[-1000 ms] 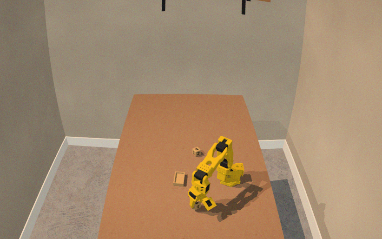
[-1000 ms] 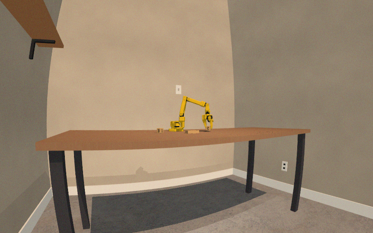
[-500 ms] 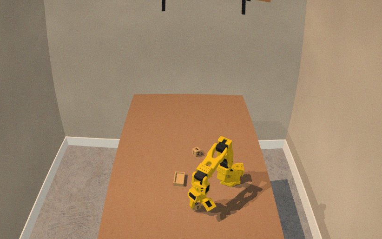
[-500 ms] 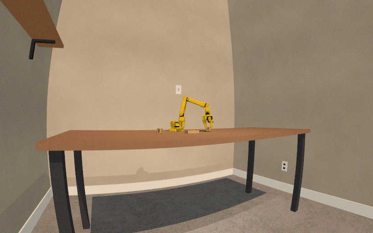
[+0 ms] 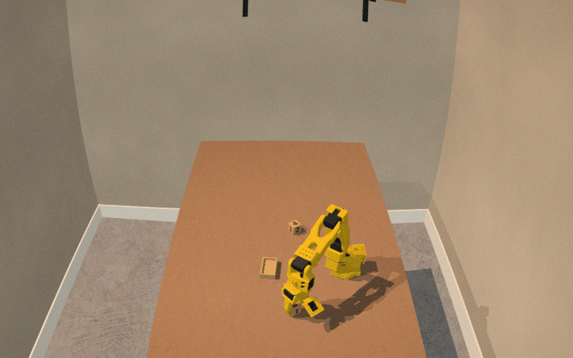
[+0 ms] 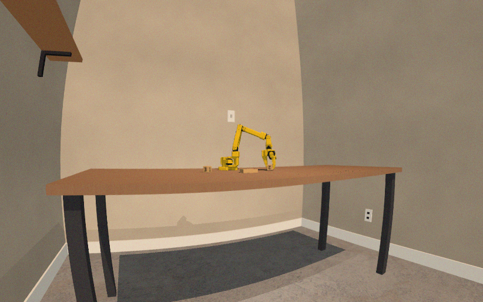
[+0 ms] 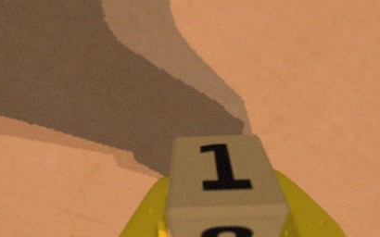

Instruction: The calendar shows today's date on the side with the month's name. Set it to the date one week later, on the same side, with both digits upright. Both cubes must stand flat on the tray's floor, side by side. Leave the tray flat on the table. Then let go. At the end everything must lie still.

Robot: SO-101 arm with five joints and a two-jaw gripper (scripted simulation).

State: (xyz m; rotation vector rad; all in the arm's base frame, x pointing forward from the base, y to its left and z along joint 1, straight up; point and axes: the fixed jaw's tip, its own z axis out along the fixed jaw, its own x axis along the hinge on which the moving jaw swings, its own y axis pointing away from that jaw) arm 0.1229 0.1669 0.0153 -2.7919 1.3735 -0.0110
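Note:
My gripper is shut on a wooden cube. The wrist view shows a black 1 on one face and the top of a rounded digit on the face below it. The held cube is at or just above the table top; any small gap cannot be told. The other cube lies on the table, with a 4 on top and a 2 on a side face in the top view. The small wooden tray lies flat between the two cubes, with nothing in it.
The brown table bears everything. The arm's base stands right of the tray in the top view. The arm arches over the table between the base and the held cube. A shelf hangs high on the wall.

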